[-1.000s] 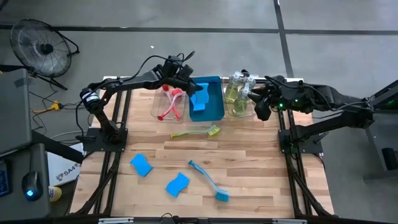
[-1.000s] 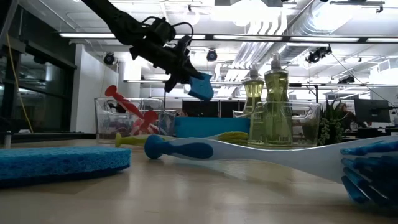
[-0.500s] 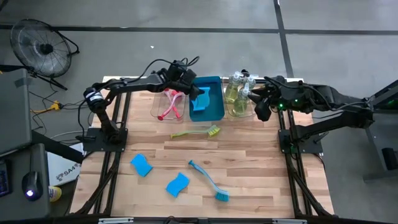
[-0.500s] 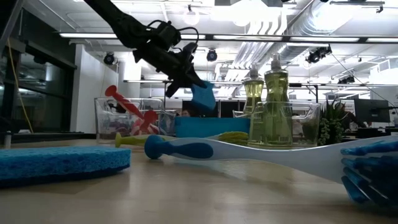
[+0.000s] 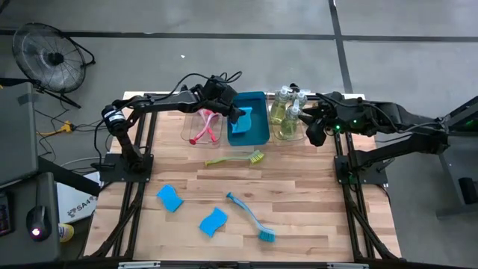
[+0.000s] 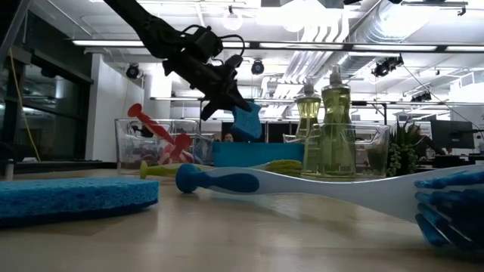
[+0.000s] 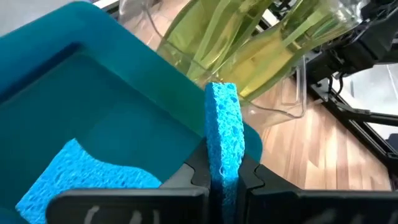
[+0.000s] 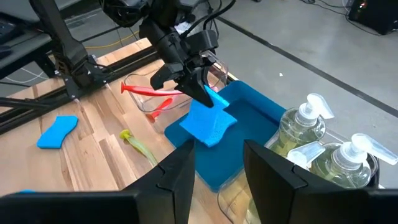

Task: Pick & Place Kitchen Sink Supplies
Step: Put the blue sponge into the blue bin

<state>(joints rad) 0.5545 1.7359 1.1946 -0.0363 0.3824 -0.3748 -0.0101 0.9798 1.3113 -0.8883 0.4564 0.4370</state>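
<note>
The left hand (image 5: 236, 113) was clenched on a blue sponge (image 5: 240, 115), holding it on edge just above the blue bin (image 5: 258, 128), where another sponge (image 7: 93, 177) lay directly below it. The pink brushes (image 5: 203, 127) sat in the clear tray (image 5: 187, 128) beside that hand. The right hand (image 5: 308, 119) hovered partly parted, grasping nothing, just beside the pump bottles (image 5: 282, 110).

Four blue sponges are showing: one held sponge (image 5: 243, 116), one lying in the blue bin (image 5: 237, 128), two on the table (image 5: 169, 198) (image 5: 213, 221). Four dish brushes are lying about: two pink (image 5: 203, 127), one yellow-green (image 5: 237, 158), one teal (image 5: 251, 217). Three pump bottles (image 5: 279, 110) (image 5: 293, 113) are standing together.
</note>
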